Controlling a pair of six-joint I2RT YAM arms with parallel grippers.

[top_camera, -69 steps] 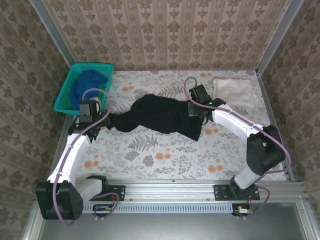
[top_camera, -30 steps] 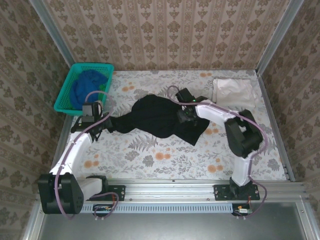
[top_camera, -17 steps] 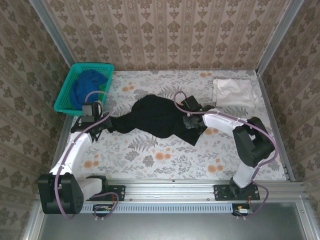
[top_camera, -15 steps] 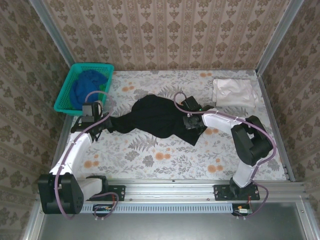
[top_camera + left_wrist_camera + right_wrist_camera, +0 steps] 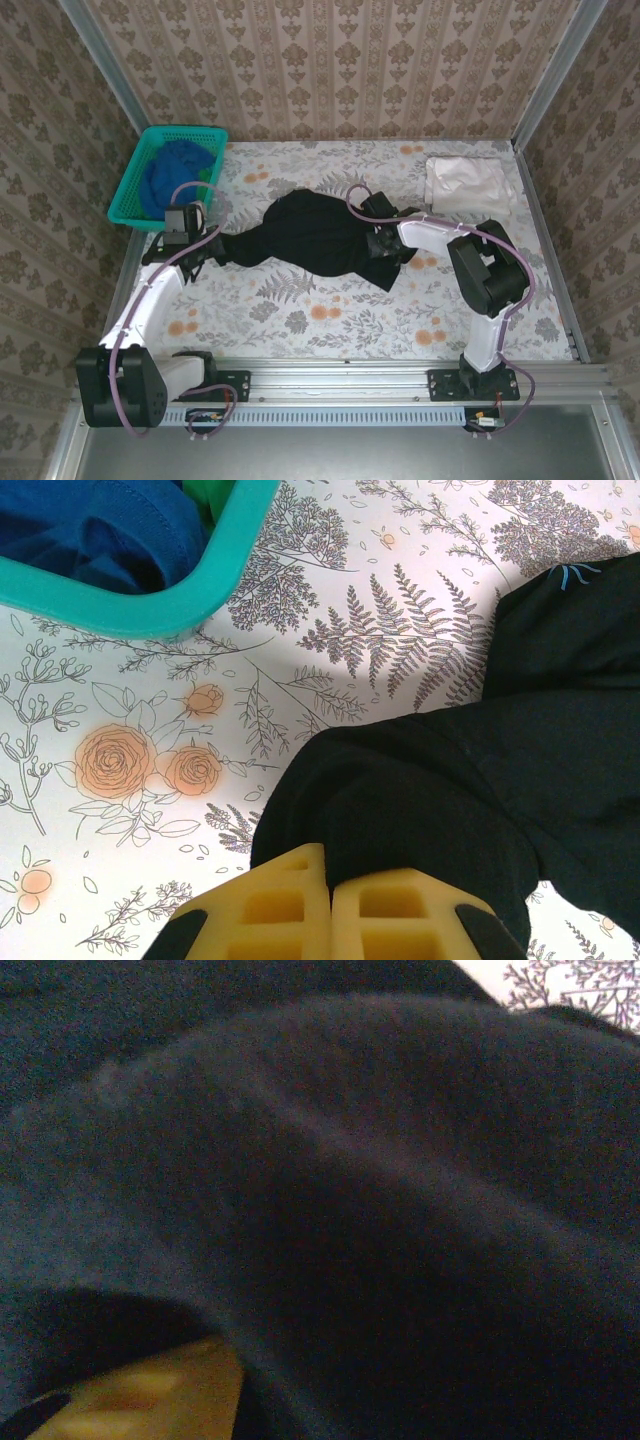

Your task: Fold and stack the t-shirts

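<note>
Black t-shirt (image 5: 310, 235) is lying bunched mid-counter (image 5: 300, 310) between both arms. Left gripper (image 5: 330, 905) is pinching its edge, pads closed. Right gripper (image 5: 385, 242) is sitting under cloth, state unreadable. Likely risk: uneven pulling twisting the fabric, or the pinched edge slipping free.

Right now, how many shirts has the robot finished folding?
One looks done: the white-pink shirt lies folded at the far right corner of the table. In hand: the black shirt is bunched mid-table, the left gripper shut on its left end, the right gripper buried in its right side, grip hidden. Left: fold that one, then the blue shirt heaped in the teal basket, and stack all.
</note>
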